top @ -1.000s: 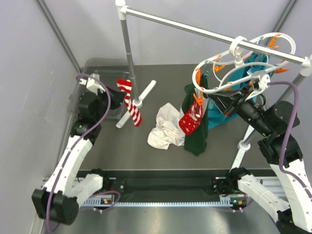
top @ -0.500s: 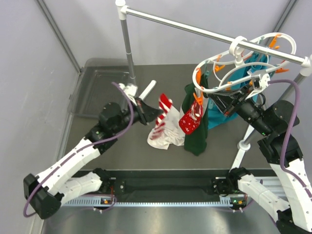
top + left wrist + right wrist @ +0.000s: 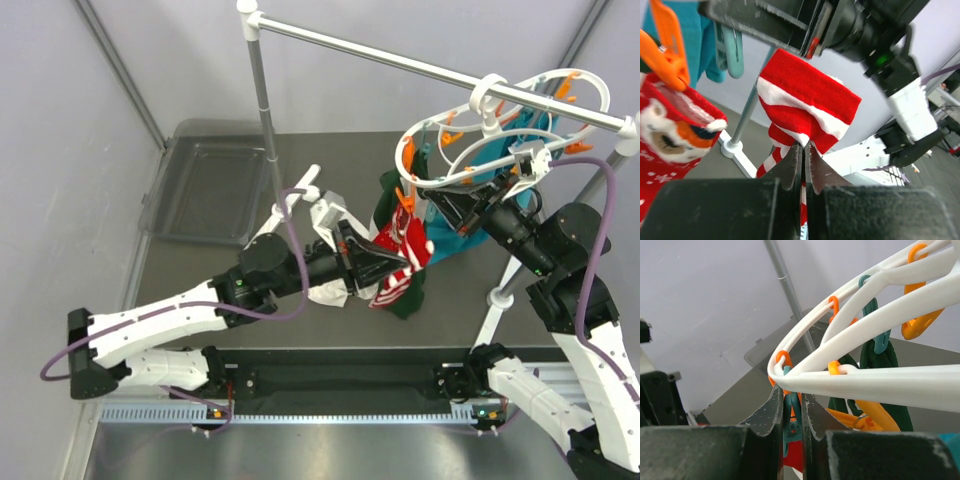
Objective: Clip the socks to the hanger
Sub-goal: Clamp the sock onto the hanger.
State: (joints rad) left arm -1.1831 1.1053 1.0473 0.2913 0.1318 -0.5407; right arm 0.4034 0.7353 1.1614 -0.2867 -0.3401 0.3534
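Observation:
My left gripper (image 3: 386,264) is shut on the red-and-white striped sock (image 3: 396,286) and holds it up beside the snowflake sock (image 3: 410,244). The snowflake sock hangs from an orange clip (image 3: 405,204) on the white oval hanger (image 3: 500,128). In the left wrist view the gripper (image 3: 803,143) pinches the striped sock (image 3: 807,102). The snowflake sock (image 3: 670,135) and its orange clip (image 3: 665,50) are at the left. My right gripper (image 3: 456,206) is under the hanger. In the right wrist view it (image 3: 790,391) is shut on a teal clip (image 3: 791,415) below the ring (image 3: 865,376).
The hanger hangs from a long white rail (image 3: 400,62) on a post (image 3: 262,100). A dark green cloth (image 3: 386,196) and a teal cloth (image 3: 450,236) hang from it. A white cloth (image 3: 328,214) lies on the table. A clear tray (image 3: 205,190) sits at the back left.
My left arm has swung from the tray at the far left across to the hanger, carrying the striped sock. The right arm has barely moved.

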